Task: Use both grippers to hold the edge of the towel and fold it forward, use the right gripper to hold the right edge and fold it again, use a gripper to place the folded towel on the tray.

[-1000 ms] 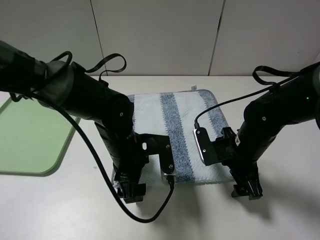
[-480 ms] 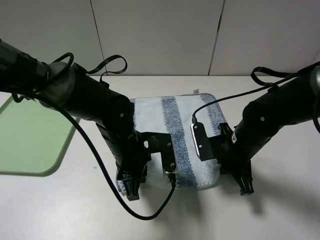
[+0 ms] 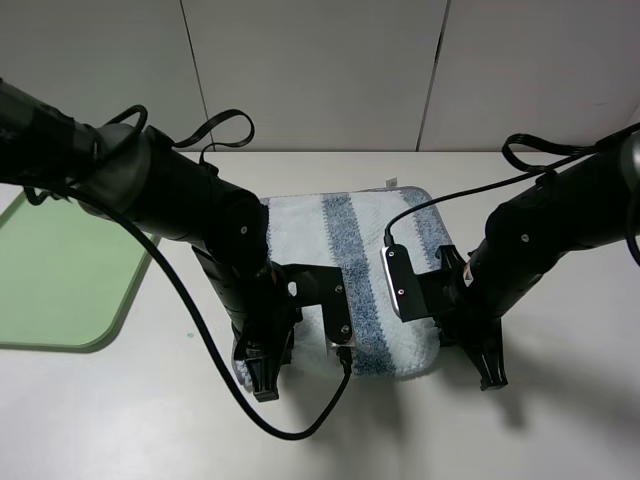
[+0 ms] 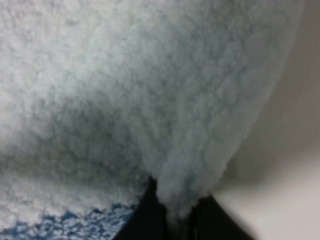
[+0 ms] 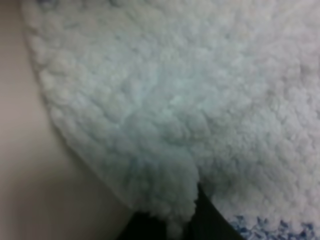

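The striped towel (image 3: 350, 235) lies in the middle of the table, its near edge (image 3: 400, 366) raised and rolled a little. My left gripper (image 3: 262, 386) is at the towel's near left corner and my right gripper (image 3: 490, 376) at its near right corner. In the left wrist view the fluffy towel (image 4: 150, 100) fills the frame and a fold of it is pinched in my left gripper (image 4: 172, 224). In the right wrist view the towel (image 5: 190, 100) is likewise pinched in my right gripper (image 5: 176, 227). The green tray (image 3: 60, 275) lies at the far left.
The white table (image 3: 560, 420) has bare room in front of the towel and to its right. Black cables (image 3: 215, 125) loop off both arms above the table. A pale wall stands behind the table's far edge.
Both grippers have closed in on the towel's near corners, so the near edge is now bunched and rounded. Little has changed in the last half second.
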`<control>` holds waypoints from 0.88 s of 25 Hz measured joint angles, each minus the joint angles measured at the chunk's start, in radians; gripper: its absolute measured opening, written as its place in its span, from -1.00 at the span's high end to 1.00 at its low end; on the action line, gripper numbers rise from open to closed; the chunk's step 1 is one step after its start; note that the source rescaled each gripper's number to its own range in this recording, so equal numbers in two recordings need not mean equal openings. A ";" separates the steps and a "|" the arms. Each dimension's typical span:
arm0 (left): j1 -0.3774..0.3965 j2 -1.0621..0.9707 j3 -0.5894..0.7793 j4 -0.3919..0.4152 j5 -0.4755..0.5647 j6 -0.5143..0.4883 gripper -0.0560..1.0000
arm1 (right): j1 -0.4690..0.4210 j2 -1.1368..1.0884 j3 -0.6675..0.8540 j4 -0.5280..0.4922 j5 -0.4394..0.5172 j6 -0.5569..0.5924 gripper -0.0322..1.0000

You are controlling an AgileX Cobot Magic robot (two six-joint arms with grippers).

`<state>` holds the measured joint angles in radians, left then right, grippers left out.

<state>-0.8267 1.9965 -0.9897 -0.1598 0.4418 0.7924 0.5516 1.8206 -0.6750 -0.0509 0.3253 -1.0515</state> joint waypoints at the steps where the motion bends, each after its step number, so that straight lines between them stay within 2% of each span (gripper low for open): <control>1: 0.000 -0.001 0.000 0.000 0.013 0.000 0.89 | 0.000 -0.005 0.000 -0.001 0.004 0.000 0.94; 10: 0.000 -0.107 0.000 0.015 0.183 0.000 0.89 | 0.001 -0.141 0.008 0.051 0.148 0.004 0.94; 18: 0.000 -0.226 0.000 0.013 0.330 0.000 0.89 | 0.001 -0.265 0.010 0.146 0.287 0.007 0.94; 22: 0.000 -0.280 0.000 0.010 0.371 -0.003 0.89 | 0.001 -0.309 0.010 0.194 0.359 0.010 0.94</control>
<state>-0.8267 1.7164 -0.9897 -0.1494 0.8129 0.7894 0.5525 1.5114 -0.6655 0.1427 0.6839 -1.0415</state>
